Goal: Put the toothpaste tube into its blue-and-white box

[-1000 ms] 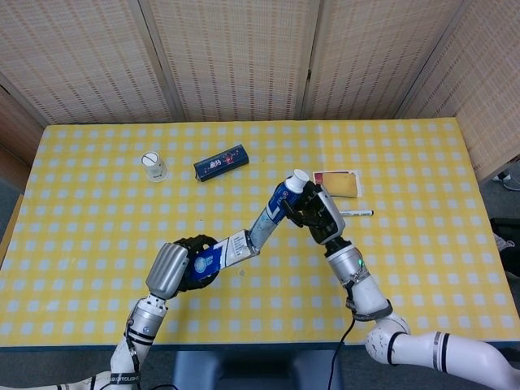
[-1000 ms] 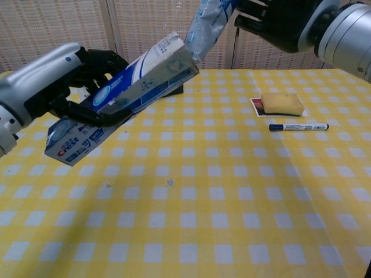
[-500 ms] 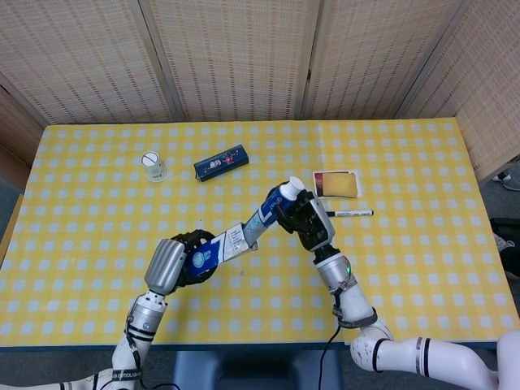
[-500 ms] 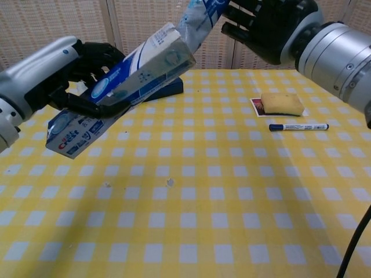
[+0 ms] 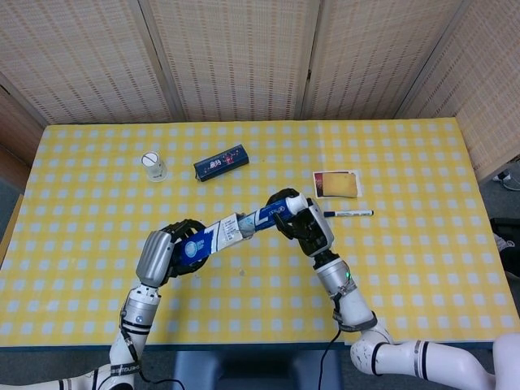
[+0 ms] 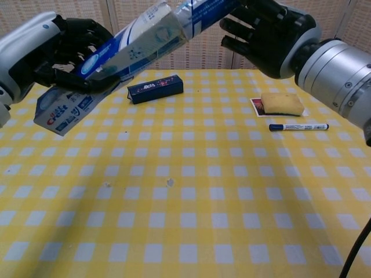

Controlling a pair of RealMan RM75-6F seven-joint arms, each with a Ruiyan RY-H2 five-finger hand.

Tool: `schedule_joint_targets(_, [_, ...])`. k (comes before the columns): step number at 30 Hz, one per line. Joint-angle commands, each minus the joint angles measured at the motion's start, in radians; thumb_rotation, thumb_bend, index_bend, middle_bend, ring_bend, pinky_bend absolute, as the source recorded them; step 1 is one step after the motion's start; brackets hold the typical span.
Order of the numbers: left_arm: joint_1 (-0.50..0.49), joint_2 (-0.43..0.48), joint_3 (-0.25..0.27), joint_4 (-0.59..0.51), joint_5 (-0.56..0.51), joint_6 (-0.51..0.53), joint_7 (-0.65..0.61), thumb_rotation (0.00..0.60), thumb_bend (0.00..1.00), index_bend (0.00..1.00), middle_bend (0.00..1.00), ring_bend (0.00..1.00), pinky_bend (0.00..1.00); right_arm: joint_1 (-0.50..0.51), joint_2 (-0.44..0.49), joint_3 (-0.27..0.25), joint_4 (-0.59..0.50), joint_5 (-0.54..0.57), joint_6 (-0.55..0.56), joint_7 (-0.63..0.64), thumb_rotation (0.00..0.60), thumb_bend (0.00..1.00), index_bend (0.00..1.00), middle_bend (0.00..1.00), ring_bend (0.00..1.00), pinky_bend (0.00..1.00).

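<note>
The left hand (image 5: 166,250) is up off the worktop (image 5: 422,244), and its dark fingers (image 6: 75,46) are wrapped tight around the blue-and-white box (image 5: 207,240). The box tilts, with its open end pointing up and toward the right hand (image 5: 307,229). In the chest view the low end of the box hangs by the left arm, well above the checked cloth. The right hand holds the toothpaste tube (image 5: 266,215) by its cap end, fingers (image 6: 255,29) closed on it, though some of them stick out. The tube is in the air between the two hands, with its flat end inside the mouth of the box and the white cap by the right hand. Compared with a second ago, the tube lies flatter and has gone deeper into the box, so less of it shows. The right hand has come closer to the left one, and the left hand has lifted the box higher. Farther back on the worktop a pen (image 5: 349,214) lies just past the right hand, with a yellow sponge (image 5: 341,186) on a card behind it. A dark blue small box (image 5: 221,162) and a little white cup (image 5: 152,166) sit farther back on the left side.
</note>
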Motion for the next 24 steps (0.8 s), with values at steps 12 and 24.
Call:
schedule_joint_targets(12, [0.000,0.001,-0.006,0.002,0.001,0.007,-0.019,0.600,0.35,0.58,0.67,0.57,0.55,0.018,-0.031,-0.026,0.029,-0.006,-0.047,-0.006,0.600,0.65,0.72,0.53,0.72,0.92])
schedule_joint_targets(24, [-0.007,-0.005,-0.006,0.003,0.004,0.006,-0.017,0.600,0.35,0.58,0.67,0.57,0.55,0.030,-0.041,-0.036,0.015,-0.012,-0.053,-0.074,0.600,0.65,0.72,0.53,0.71,0.92])
